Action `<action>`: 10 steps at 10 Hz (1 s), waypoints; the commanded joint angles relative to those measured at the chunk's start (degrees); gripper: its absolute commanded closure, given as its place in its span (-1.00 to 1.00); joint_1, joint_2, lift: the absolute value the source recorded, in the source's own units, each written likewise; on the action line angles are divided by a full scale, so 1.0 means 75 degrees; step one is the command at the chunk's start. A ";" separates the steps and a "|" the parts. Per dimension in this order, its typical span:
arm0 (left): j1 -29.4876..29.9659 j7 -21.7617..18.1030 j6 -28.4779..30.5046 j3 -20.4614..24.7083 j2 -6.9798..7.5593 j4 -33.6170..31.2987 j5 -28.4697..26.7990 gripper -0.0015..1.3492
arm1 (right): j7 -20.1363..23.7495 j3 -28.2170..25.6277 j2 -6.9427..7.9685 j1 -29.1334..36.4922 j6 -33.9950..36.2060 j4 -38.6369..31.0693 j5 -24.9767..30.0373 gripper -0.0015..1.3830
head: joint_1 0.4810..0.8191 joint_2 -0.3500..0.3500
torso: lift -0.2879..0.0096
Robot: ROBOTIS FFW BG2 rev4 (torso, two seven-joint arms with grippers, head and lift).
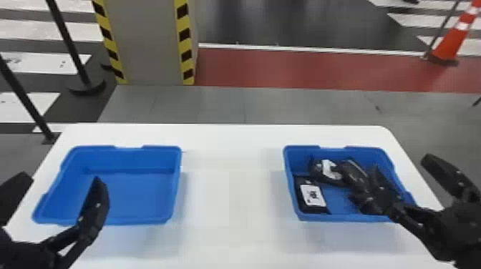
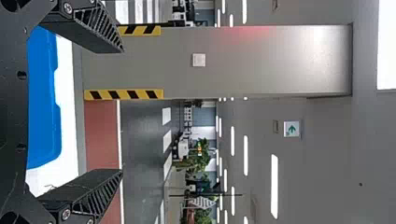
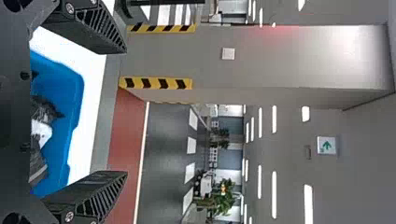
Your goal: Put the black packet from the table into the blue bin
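Looks done: you've got the black packet (image 1: 312,196) in the right blue bin (image 1: 343,217), left gripper (image 2: 122,111) and right gripper (image 3: 124,111) both spread, holding nothing, leaving probably just the back-off.

Blue bins (image 1: 129,159) are smooth plastic, packets (image 1: 352,173) perhaps glossy.
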 commanded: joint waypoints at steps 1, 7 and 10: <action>-0.0036 -0.0002 0.0008 -0.0017 0.0020 0.0000 0.0000 -0.83 | -0.0010 0.0144 0.0011 0.0591 -0.0264 -0.0523 -0.0014 -0.86 | 0.27 -0.04 | 0.20; -0.0074 -0.0002 0.0064 -0.0048 0.0031 0.0000 0.0000 -0.83 | -0.0010 0.0144 0.0140 0.1097 -0.0732 -0.0092 -0.0029 -0.86 | 0.27 0.02 | 0.20; -0.0074 -0.0002 0.0064 -0.0048 0.0031 0.0000 0.0000 -0.83 | -0.0010 0.0175 0.0140 0.1153 -0.0826 -0.0092 -0.0060 -0.86 | 0.27 0.01 | 0.20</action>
